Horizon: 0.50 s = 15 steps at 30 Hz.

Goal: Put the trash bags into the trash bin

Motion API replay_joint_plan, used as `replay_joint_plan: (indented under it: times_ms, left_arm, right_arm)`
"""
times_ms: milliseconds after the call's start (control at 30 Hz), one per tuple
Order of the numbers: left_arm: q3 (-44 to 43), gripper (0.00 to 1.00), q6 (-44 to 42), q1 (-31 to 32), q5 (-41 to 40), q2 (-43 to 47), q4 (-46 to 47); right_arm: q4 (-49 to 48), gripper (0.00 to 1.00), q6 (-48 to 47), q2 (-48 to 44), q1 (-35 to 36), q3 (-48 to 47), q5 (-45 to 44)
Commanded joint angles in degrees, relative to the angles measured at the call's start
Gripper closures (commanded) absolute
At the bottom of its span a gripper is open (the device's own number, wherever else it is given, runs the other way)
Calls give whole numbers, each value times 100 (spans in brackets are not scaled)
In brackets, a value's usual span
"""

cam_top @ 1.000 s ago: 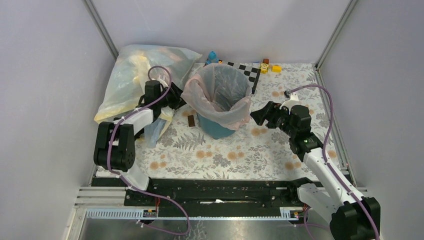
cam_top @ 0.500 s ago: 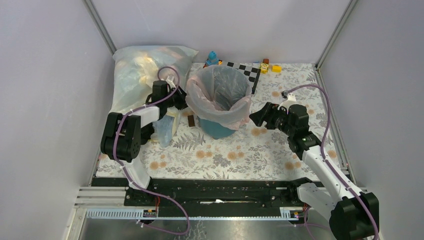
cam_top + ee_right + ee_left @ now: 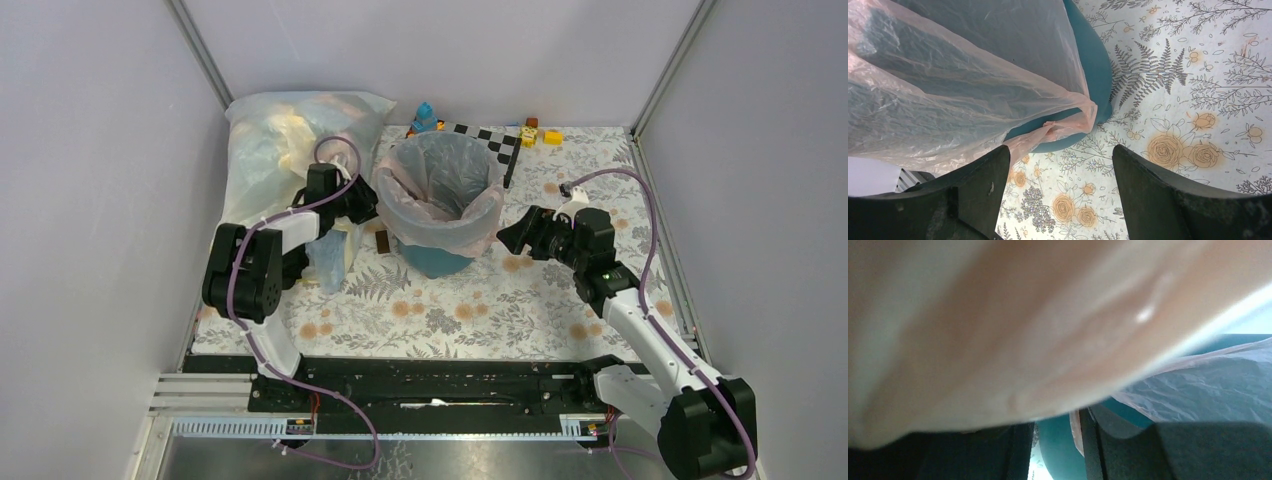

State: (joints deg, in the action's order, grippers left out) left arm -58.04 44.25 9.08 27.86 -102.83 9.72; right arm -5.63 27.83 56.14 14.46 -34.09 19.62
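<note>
The right arm reaches up and left from its near-right base. The right gripper [image 3: 512, 238] is level with the trash bin [image 3: 432, 258], fingers [image 3: 980, 190] spread wide on nothing, just short of the pink bag [image 3: 440, 215] draped over the rim. The left arm folds high at the elbow, with the left gripper [image 3: 358, 207] at the bin's left rim; blurred plastic fills its camera, so its grip is unclear. The bin stands mid-table, with a bulky yellowish bag [image 3: 275, 150] to its left. Since half a second ago, both grippers have edged slightly closer to the bin.
</note>
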Motion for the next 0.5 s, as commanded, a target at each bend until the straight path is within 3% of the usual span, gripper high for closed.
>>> replay_joint_plan:
  times_ms: [0, 200, 467]
  left_arm:
    - [-156, 57, -183, -3, -608, 689, -411]
    - [96, 38, -131, -4, -1250, 1717, -559]
    - [314, 33, -183, -13, -2004, 2832, -907]
  right_arm:
    - [-82, 18, -115, -209, -13, -203, -2]
    - [79, 18, -189, -464, -13, -366, -196]
    - [228, 18, -291, -935, -13, -349, -480]
